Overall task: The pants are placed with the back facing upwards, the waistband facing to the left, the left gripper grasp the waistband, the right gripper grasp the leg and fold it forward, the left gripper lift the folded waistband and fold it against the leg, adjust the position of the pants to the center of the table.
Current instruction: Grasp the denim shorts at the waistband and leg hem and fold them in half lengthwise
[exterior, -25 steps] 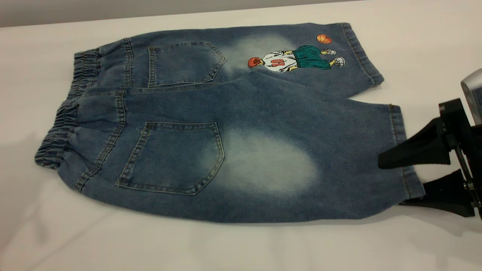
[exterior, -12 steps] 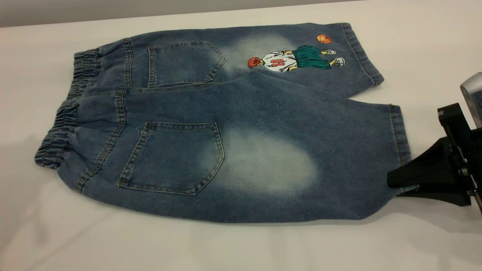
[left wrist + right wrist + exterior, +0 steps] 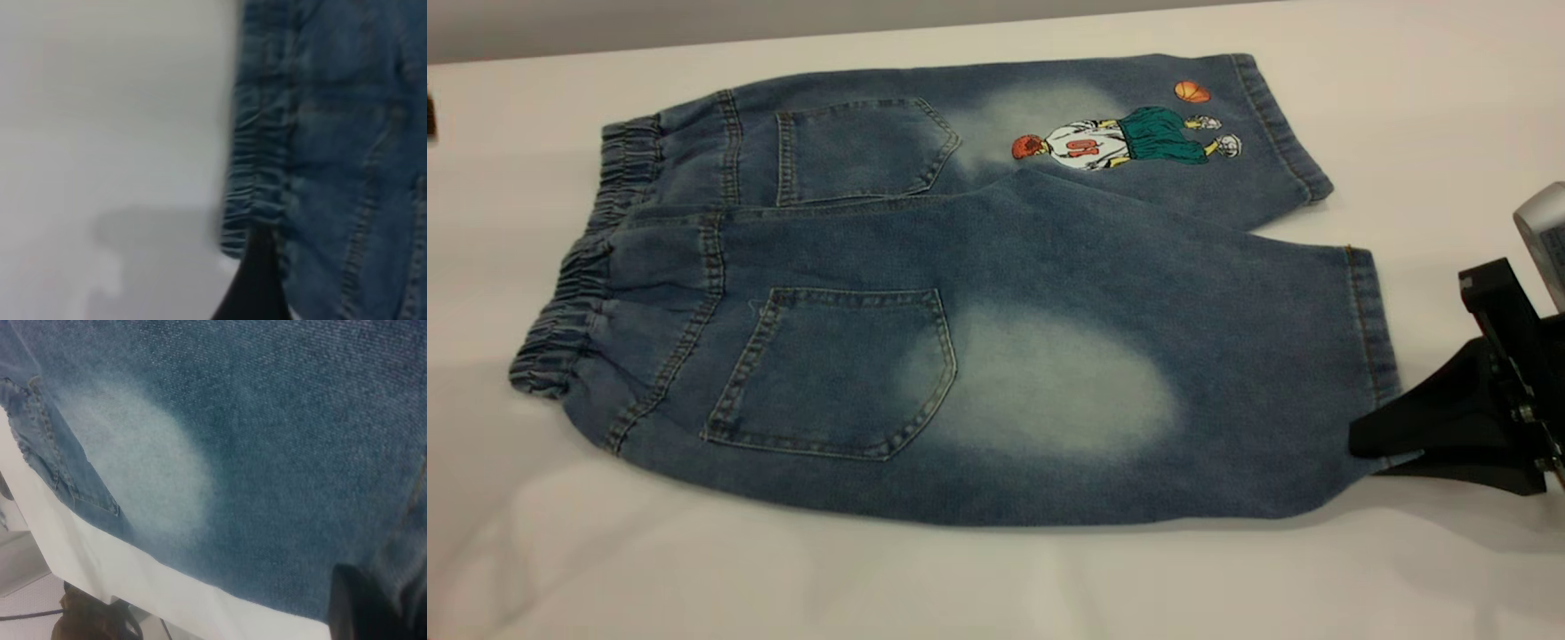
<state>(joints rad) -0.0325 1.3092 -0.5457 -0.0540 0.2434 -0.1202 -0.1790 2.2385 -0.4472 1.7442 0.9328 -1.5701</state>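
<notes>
The right claw (image 3: pixel 1383 449), spread wide a second ago with one finger above the hem of the leg (image 3: pixel 1369 373) and one below its corner, has since closed on that corner. The upper finger dropped toward the lower. Between the fingers, the hem corner now appears slightly raised off the counter (image 3: pixel 996 587), though this is hard to confirm.

The right gripper (image 3: pixel 1392 449) is cut off by the exterior view's right edge. Only one dark finger (image 3: pixel 257 283) of the left gripper is seen, blurred.
</notes>
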